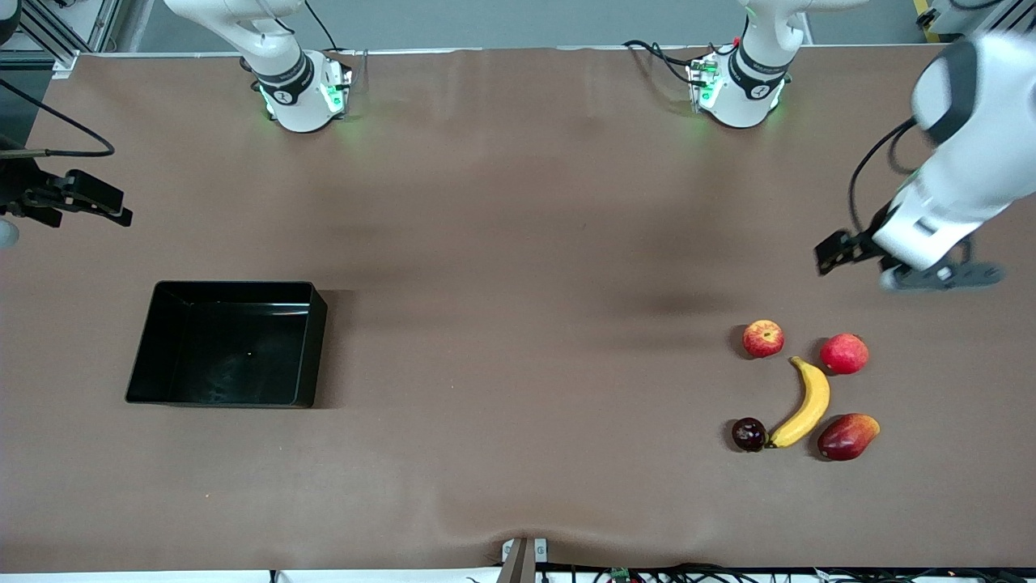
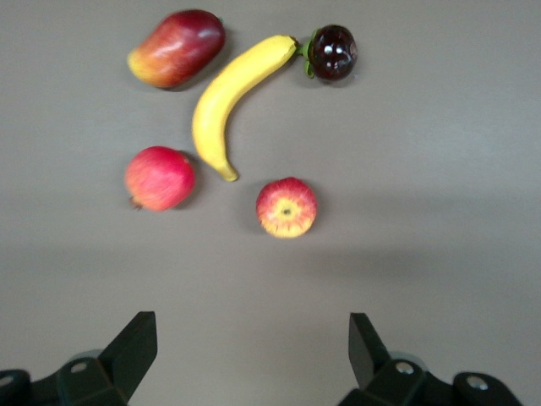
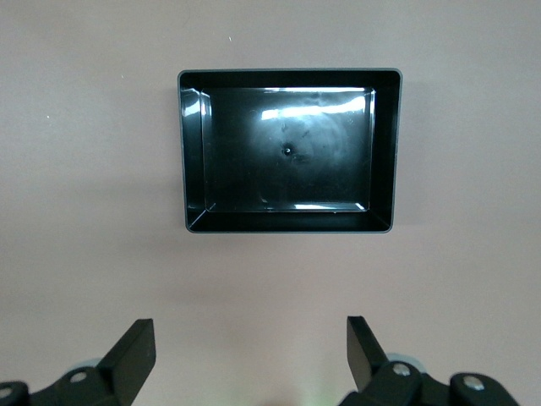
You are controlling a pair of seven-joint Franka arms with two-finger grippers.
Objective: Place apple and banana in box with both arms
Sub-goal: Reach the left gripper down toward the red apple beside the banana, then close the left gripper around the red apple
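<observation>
From the front I see the box [image 1: 229, 343] empty toward the right arm's end, with the apple [image 1: 763, 338] and banana [image 1: 803, 404] on the table toward the left arm's. My left wrist view shows the left gripper [image 2: 252, 347] spread wide, holding nothing, above bare table near the apple. My right wrist view shows the right gripper [image 3: 251, 347] equally wide and empty, near the box.

The white left arm [image 1: 963, 162] with black joint bands runs off the front view's edge at its own end of the table and looks smeared. The black two-finger left gripper [image 2: 252, 355] shows only its fingertips [image 2: 135, 342] in its wrist view; the picture's edge crops the rest. The black right gripper [image 1: 77, 201] is largely cut off in the front view, and likewise cropped to fingertips [image 3: 135, 347] in its wrist view.
</observation>
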